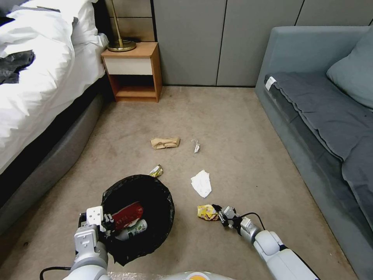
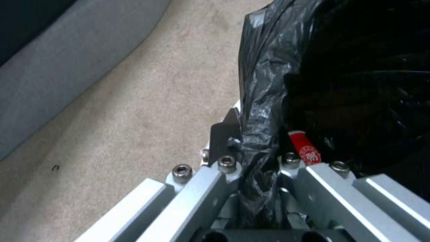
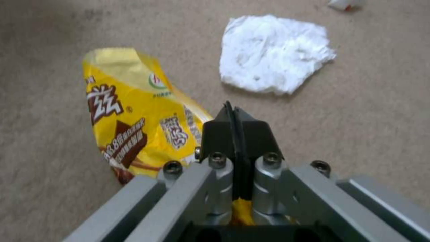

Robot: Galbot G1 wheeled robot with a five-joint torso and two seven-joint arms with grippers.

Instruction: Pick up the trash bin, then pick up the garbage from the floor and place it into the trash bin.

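The trash bin, lined with a glossy black bag, sits low at my left. My left gripper is shut on its rim and liner. Inside lie a red carton and a green-labelled bottle. My right gripper is down at the carpet, shut just over a yellow snack wrapper. More garbage lies beyond on the floor: a white tissue, a small yellow wrapper, a brown paper bag and a small white scrap.
A bed with a grey base runs along the left. A wooden nightstand with a lamp base stands at the back. A grey sofa lines the right. Beige carpet lies open between them.
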